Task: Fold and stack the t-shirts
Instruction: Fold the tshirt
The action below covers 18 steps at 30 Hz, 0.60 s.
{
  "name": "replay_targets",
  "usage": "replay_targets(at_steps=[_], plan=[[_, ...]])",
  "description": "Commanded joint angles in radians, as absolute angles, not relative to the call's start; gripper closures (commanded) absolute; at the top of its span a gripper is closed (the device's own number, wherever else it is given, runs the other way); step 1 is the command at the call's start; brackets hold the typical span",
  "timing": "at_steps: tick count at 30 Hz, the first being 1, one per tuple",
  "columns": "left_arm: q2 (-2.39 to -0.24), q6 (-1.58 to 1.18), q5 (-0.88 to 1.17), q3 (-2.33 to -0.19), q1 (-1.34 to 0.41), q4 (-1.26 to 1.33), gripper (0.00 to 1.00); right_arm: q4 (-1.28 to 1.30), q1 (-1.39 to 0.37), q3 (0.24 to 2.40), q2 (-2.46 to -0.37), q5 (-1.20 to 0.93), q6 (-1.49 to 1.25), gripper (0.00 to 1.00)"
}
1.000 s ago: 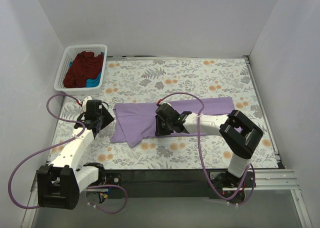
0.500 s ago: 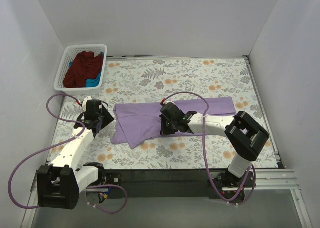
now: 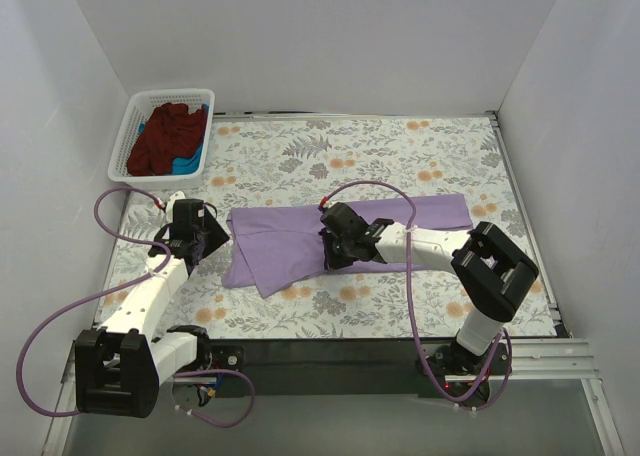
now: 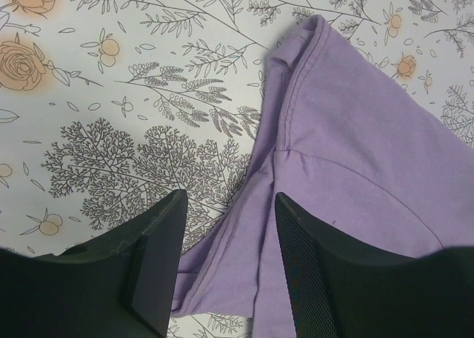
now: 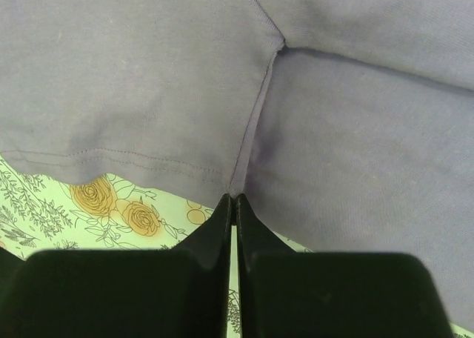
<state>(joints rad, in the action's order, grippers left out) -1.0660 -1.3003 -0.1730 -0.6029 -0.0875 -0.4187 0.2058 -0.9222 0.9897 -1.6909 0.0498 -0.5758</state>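
Note:
The lavender t-shirt [image 3: 285, 238] lies spread across the middle of the flowered table. My right gripper [image 3: 334, 254] is at its near edge, its jaws shut with the tips pinching the hem where a seam meets it [image 5: 233, 197]. At the shirt's left end, my left gripper [image 3: 212, 238] is open. Its fingers [image 4: 159, 234] hover well above the table, just left of the lavender t-shirt [image 4: 370, 167]. A maroon t-shirt [image 3: 165, 136] and a blue t-shirt [image 3: 190, 161] are bundled in the basket.
A white lattice basket [image 3: 132, 128] stands at the back left corner. White walls close in the table on the left, back and right. A metal rail [image 3: 520, 206] runs along the right edge. Purple cables loop from both arms.
My right gripper has shut at the shirt's near hem and shifted slightly right and back. The left arm has not moved.

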Motion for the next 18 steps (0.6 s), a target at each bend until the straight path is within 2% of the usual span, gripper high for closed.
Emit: replay_targets(at_steps=[1, 6, 8, 14, 18], plan=[[-1.069, -1.285, -0.16, -0.624, -0.089, -0.4, 0.51, 0.248, -0.922, 1.029, -1.671, 0.075, -0.546, 0.97], [-1.077, -1.276, -0.132, -0.623, -0.089, -0.393, 0.5, 0.261, -0.92, 1.037, -1.683, 0.081, -0.529, 0.95], [-1.078, -1.273, -0.114, -0.624, -0.089, -0.388, 0.5, 0.265, -0.92, 1.054, -1.686, 0.071, -0.512, 0.85], [-1.066, -1.276, -0.034, -0.633, -0.094, -0.394, 0.5, 0.311, -0.905, 1.088, -1.637, 0.155, -0.453, 0.66], [-1.081, -1.292, -0.012, -0.675, -0.149, -0.394, 0.49, 0.348, -0.803, 1.054, -1.577, 0.209, -0.404, 0.62]])
